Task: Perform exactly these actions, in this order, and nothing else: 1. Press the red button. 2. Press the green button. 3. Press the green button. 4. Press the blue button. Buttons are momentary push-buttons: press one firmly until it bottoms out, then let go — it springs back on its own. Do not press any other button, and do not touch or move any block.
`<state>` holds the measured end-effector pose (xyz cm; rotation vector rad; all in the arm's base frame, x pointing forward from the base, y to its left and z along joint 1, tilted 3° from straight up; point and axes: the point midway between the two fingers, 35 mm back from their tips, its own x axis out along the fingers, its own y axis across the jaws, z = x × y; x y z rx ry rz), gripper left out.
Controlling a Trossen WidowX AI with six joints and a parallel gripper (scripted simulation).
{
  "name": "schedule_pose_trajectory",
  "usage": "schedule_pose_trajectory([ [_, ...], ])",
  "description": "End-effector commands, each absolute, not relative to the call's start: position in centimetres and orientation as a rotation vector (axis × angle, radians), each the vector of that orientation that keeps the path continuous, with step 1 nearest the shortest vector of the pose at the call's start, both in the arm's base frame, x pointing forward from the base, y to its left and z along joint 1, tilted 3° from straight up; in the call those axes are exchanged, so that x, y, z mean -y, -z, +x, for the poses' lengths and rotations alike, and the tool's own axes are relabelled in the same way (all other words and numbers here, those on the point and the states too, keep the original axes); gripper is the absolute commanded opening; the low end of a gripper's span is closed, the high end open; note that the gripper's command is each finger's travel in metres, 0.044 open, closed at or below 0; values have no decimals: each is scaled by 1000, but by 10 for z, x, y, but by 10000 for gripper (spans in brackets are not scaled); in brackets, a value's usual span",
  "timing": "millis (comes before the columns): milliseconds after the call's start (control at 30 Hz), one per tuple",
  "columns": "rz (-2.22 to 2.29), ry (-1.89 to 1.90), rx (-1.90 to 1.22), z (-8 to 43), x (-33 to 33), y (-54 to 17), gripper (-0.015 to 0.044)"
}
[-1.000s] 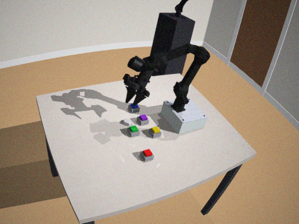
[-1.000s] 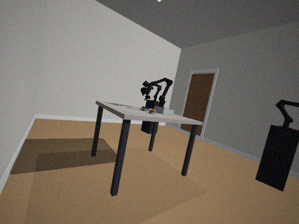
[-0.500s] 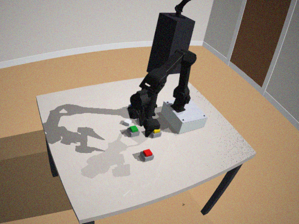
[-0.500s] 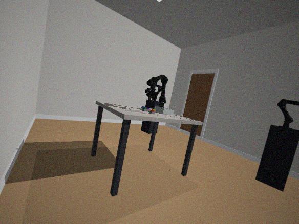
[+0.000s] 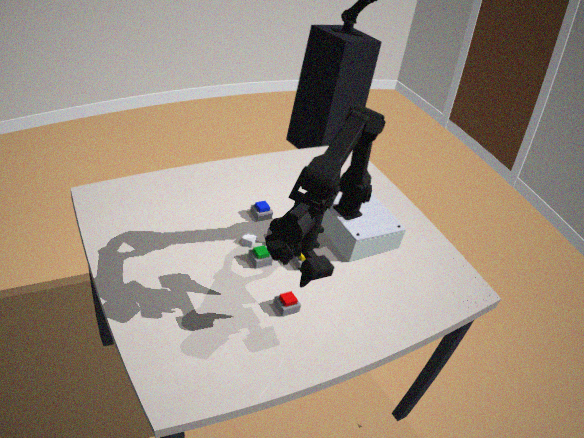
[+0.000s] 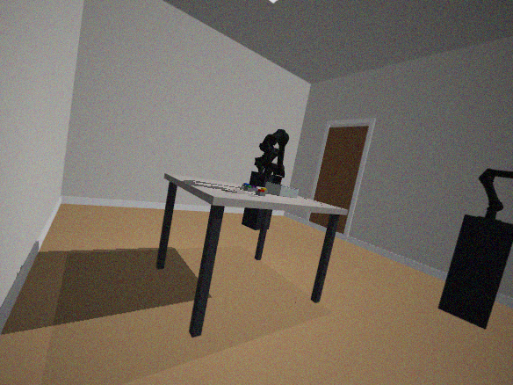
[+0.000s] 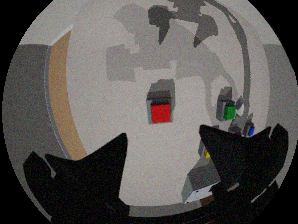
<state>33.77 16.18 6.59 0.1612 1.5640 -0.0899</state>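
On the white table [image 5: 380, 320] we judge no press made yet: the empty, spread gripper [image 5: 300, 265] hangs above the raised red button [image 5: 288, 299], near the green button [image 5: 260, 251], blue button [image 5: 262, 206] farther off.

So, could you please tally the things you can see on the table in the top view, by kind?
Buttons: 4 (red button, green button, blue button, yellow button, mostly hidden)
Blocks: 1 (white block)
Total: 5; the arm may hide more.
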Motion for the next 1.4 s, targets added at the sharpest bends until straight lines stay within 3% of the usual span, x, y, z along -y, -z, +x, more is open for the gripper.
schedule_pose_trajectory([
  [0,137,98,-1591,331,-162,-17,243],
  [300,137,98,-1591,331,-162,-15,20],
  [1367,137,98,-1591,330,-163,17,20],
])
